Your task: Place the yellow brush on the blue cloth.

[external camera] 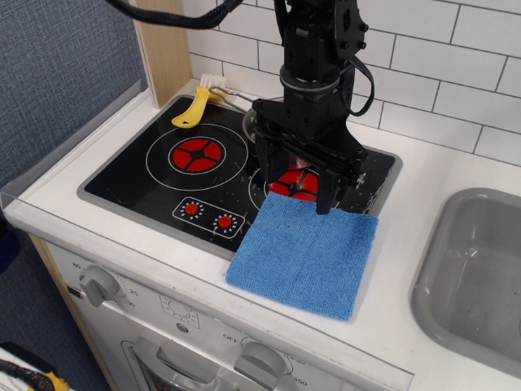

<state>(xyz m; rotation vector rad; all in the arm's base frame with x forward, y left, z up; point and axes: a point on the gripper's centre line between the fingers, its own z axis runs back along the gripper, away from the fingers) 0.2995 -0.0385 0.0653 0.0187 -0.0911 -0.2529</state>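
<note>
The yellow brush (195, 106) lies at the back left corner of the stove top, white bristles toward the wall, handle end pointing front-left. The blue cloth (306, 254) lies flat over the stove's front right corner and the counter. My gripper (295, 195) hangs over the right burner, just behind the cloth's far edge, well to the right of the brush. Its two black fingers (326, 195) are spread apart with nothing between them.
The black stove top (138, 175) has two red burners (198, 152) and two small red knobs (192, 209). A metal utensil (236, 99) lies beside the brush at the back. A grey sink (480, 269) is at the right. A tiled wall stands behind.
</note>
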